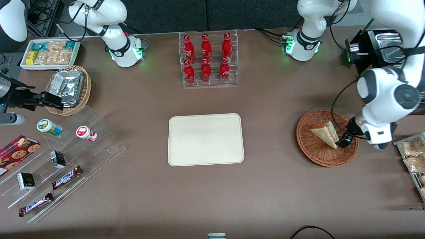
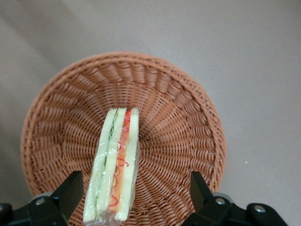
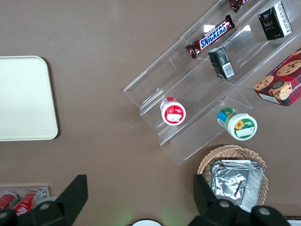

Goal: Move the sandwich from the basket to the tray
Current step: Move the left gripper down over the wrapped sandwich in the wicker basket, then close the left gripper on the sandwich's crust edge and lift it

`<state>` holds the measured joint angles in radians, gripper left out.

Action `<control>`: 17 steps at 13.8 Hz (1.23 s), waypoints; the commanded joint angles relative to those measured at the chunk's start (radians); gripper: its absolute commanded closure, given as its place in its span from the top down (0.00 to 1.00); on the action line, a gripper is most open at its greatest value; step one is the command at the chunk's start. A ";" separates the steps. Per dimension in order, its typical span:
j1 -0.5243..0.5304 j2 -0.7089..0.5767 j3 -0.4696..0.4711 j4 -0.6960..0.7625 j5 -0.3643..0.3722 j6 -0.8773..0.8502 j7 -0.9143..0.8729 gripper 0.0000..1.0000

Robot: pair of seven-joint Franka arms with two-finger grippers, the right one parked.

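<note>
Hand (image 2: 131,197) hovers wide open over the basket (image 1: 307,146), fingers straddling the sandwich (image 2: 115,165), which stands on edge inside, not yet gripped. Risk: wedge sits off-centre toward one finger (image 2: 70,193), so closing may tip it or crush the bread. Tray (image 1: 206,139) sits well apart, mid-worktop.

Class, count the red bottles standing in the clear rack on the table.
6 red bottles stand in the clear rack, farther from the front camera than the tray: three in the farther row, three nearer. None appears hidden.
</note>
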<state>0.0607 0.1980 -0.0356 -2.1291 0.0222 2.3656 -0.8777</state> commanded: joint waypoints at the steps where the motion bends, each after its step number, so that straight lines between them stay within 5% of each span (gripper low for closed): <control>1: -0.010 -0.020 0.002 -0.078 0.008 0.073 -0.024 1.00; 17: -0.032 -0.034 0.003 -0.193 0.039 0.112 -0.024 1.00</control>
<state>0.0341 0.1942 -0.0354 -2.2785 0.0414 2.4444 -0.8796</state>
